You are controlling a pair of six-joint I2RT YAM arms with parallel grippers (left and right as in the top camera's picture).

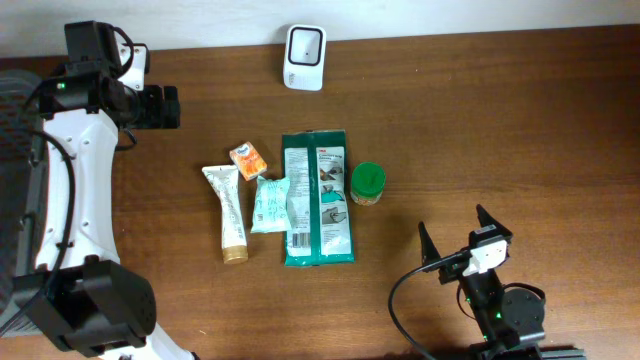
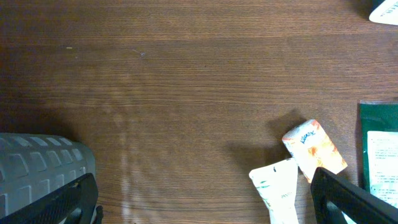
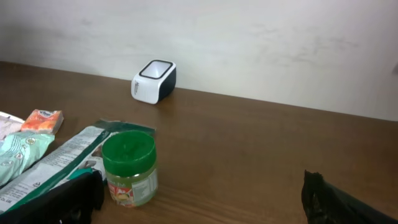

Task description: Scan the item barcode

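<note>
Green pouch (image 1: 318,198) lies lengthwise toward the scanner (image 1: 304,44) (label up)

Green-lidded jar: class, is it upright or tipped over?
Upright. The jar stands on its base, green lid on top; overhead, only the lid shows.

dark wooden table (image 1: 520,130), pale wall (image 3: 261,37) behind it

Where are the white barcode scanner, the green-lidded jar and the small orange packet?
white barcode scanner (image 1: 304,57): overhead view, centre of its top face.
green-lidded jar (image 1: 367,180): overhead view, on the green lid.
small orange packet (image 2: 314,150): left wrist view, middle of its printed face.
</note>
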